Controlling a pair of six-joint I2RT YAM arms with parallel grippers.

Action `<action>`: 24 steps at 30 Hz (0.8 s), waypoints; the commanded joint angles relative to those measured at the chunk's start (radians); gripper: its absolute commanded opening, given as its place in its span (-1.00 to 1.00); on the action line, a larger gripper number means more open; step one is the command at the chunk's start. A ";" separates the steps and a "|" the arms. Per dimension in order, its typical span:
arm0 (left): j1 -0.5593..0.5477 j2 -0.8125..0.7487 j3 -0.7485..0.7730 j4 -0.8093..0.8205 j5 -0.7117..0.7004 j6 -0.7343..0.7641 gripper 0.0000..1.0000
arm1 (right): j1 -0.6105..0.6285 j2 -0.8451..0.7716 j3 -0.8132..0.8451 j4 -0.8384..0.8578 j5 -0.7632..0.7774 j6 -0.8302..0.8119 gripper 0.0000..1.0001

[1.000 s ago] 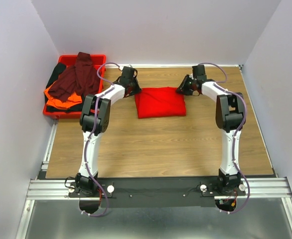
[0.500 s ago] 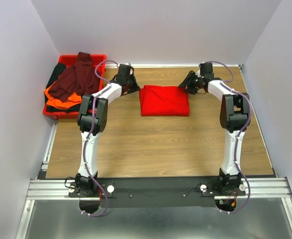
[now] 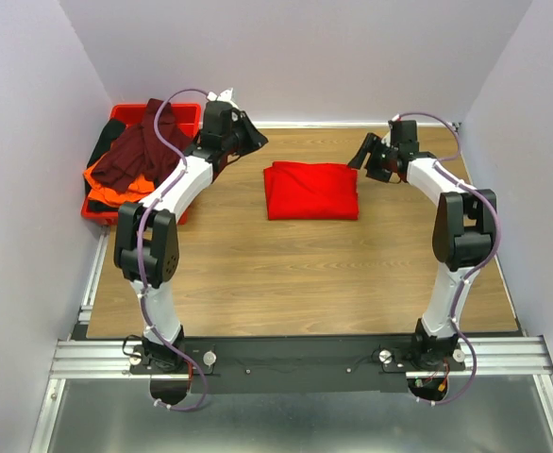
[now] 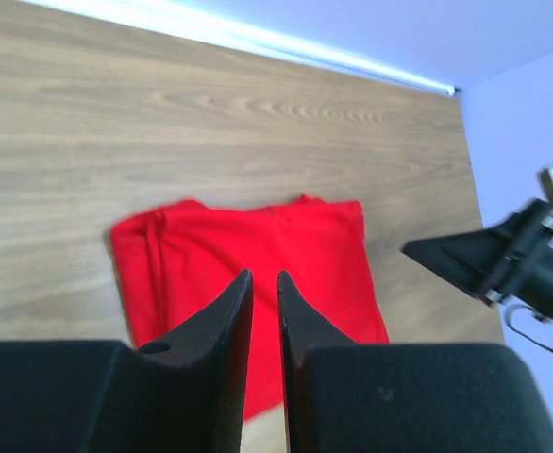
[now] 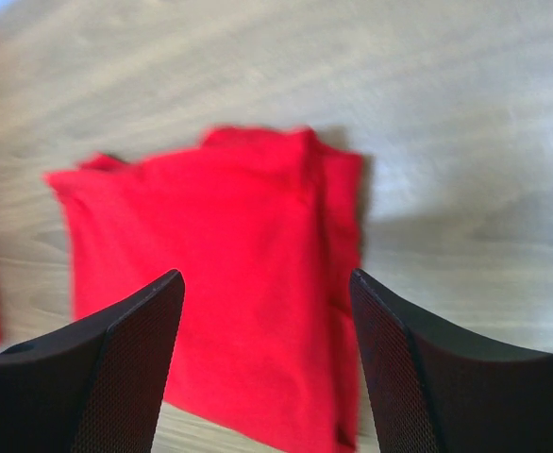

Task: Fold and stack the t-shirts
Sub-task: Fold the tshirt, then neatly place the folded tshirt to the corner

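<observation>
We see the bright red t-shirt [image 3: 311, 191] folded mid-frame on the worktop [image 3: 305, 274]. Left jaws are narrowly parted, right jaws wide, both empty. The maroon shirt [image 3: 144, 151] tops the tray [image 3: 102, 216] upper left.

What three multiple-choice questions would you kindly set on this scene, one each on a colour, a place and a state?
1. What colour is the top shirt in the tray?
A maroon
B blue
C white

2. Where does the folded red shirt lie?
A in the tray
B on the table
C over an arm

3. How is the right gripper?
A shut on the red shirt
B open and empty
C shut on the tray

Answers:
1 A, dark maroon cloth lies uppermost.
2 B, it lies flat on the wood, apart from the tray.
3 B, its jaws stand wide apart with nothing between them.
</observation>
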 commanded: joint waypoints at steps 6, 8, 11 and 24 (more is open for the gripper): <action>-0.029 -0.206 -0.186 -0.008 0.062 0.023 -0.52 | -0.002 0.097 -0.052 -0.026 0.005 -0.099 0.55; -0.029 -0.226 -0.196 -0.022 0.057 0.038 -0.53 | 0.003 0.102 -0.058 -0.024 0.003 -0.100 0.55; -0.027 -0.258 -0.214 -0.043 0.051 0.057 -0.52 | 0.014 0.104 -0.079 -0.026 0.026 -0.100 0.55; -0.027 -0.350 -0.292 -0.080 0.053 0.104 -0.52 | 0.086 0.125 -0.139 -0.027 0.098 -0.041 0.33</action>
